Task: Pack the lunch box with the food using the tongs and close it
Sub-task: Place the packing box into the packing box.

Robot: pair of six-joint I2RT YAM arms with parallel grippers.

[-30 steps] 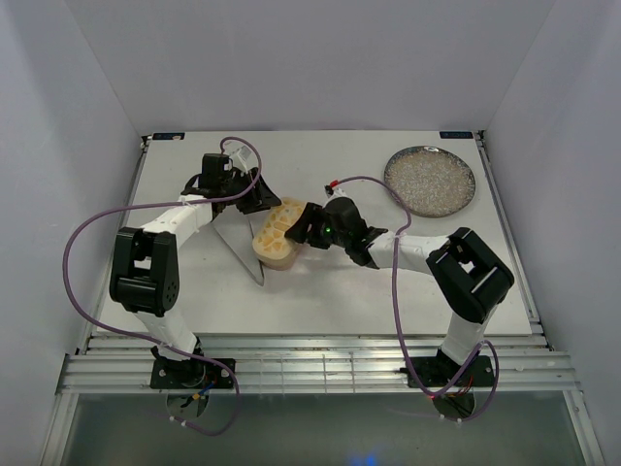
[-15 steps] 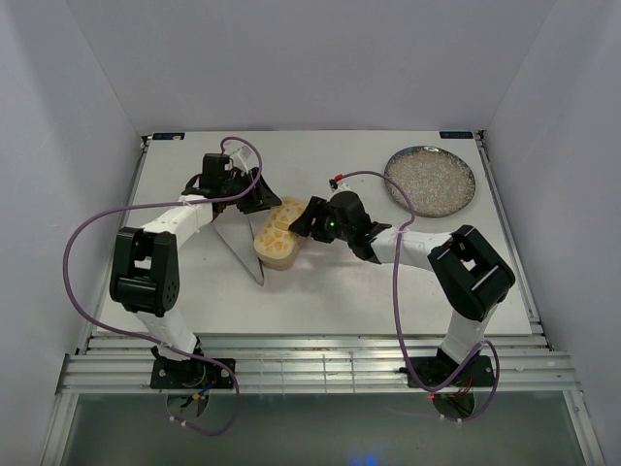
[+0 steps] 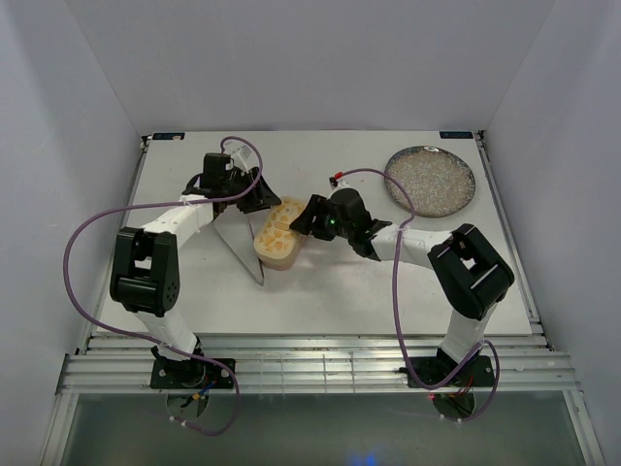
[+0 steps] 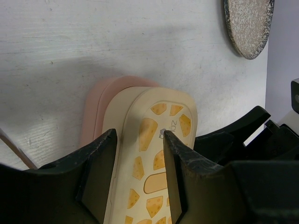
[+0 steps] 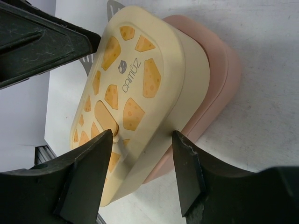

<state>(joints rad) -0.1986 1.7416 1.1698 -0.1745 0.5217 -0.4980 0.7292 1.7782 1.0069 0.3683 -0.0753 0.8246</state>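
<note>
The lunch box (image 3: 277, 233) lies mid-table, its tan-yellow lid (image 5: 135, 56) with orange patches on top and the pink tray (image 5: 219, 70) sticking out below, slightly offset. My left gripper (image 3: 260, 202) is at its far-left end. In the left wrist view its jaws (image 4: 139, 135) stand apart over the lid (image 4: 163, 112) edge. My right gripper (image 3: 303, 221) is at the box's right side, and its jaws (image 5: 142, 134) stand apart across the lid's corner. The silvery tongs (image 3: 241, 250) lie on the table left of the box. The food is hidden.
A round grey speckled plate (image 3: 430, 181) sits at the back right of the table and also shows in the left wrist view (image 4: 247, 23). White walls close in the table on three sides. Purple cables loop from both arms.
My right gripper has shifted a little toward the far side along the box's right edge, and its jaws have narrowed slightly. The left arm has stayed put.
</note>
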